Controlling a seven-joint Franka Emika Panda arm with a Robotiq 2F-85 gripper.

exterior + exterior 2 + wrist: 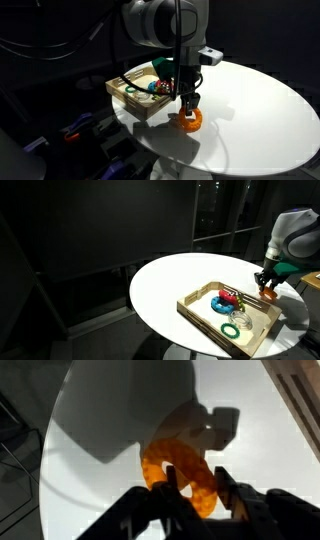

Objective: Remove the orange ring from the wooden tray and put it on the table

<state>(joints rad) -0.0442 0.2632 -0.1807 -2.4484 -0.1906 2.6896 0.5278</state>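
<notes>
Risk is noted: the orange ring (189,121) is between the opening jaws of the gripper (188,103), low on the table (270,90) beside the wooden tray (125,97) (very close); released on edge, it could be rolled away.

Orange ring (189,121), lt-brown wooden tray (205,325), white table (165,280), green ring (231,331), red ring (229,300)

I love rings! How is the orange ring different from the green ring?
The orange ring is outside the wooden tray, at the white table; the green ring lies inside the tray. The orange ring sits between the fingers of the gripper; the green ring lies away from it. Both are small doughnut shapes.
</notes>
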